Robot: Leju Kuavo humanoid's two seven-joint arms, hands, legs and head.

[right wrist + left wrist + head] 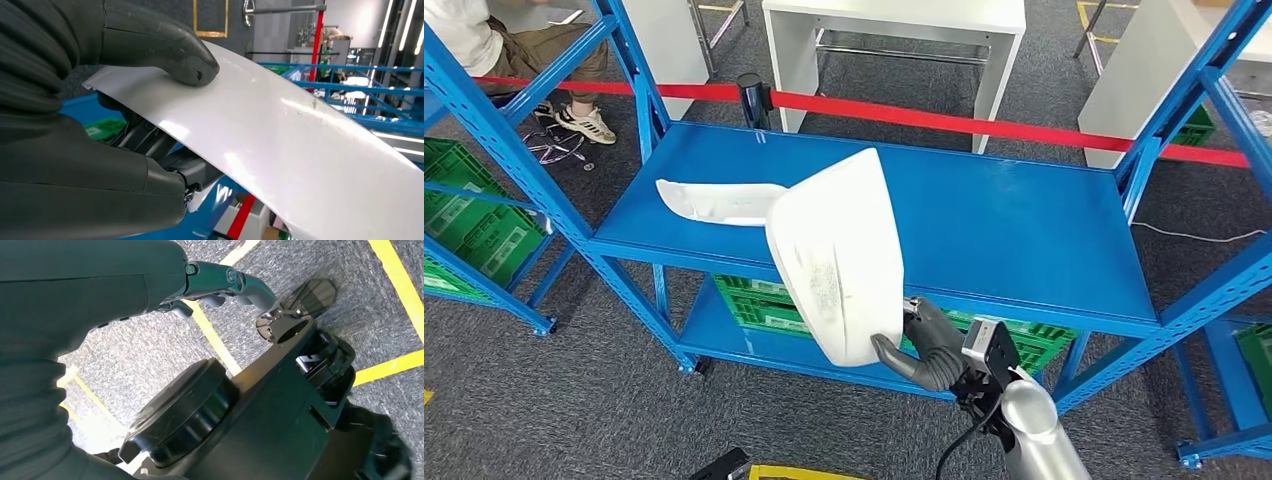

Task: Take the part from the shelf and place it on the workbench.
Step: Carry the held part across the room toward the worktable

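My right hand (927, 345) grips the lower edge of a large curved white part (839, 255) and holds it up, tilted, over the front edge of the blue shelf (984, 215). In the right wrist view the thumb (170, 50) presses on the part's glossy white face (280, 130) while the darker fingers (160, 145) lie under it. A second white part (719, 200) lies flat on the shelf's left side, partly hidden behind the held one. My left hand (220, 287) hangs over grey carpet with its fingers curled and nothing in them.
Green crates (759, 300) sit on the lower shelf level and more green crates (464, 215) in the rack at left. A red barrier tape (944, 120) runs behind the shelf. White tables (894, 40) stand beyond it. A person's legs (574, 70) are at far left.
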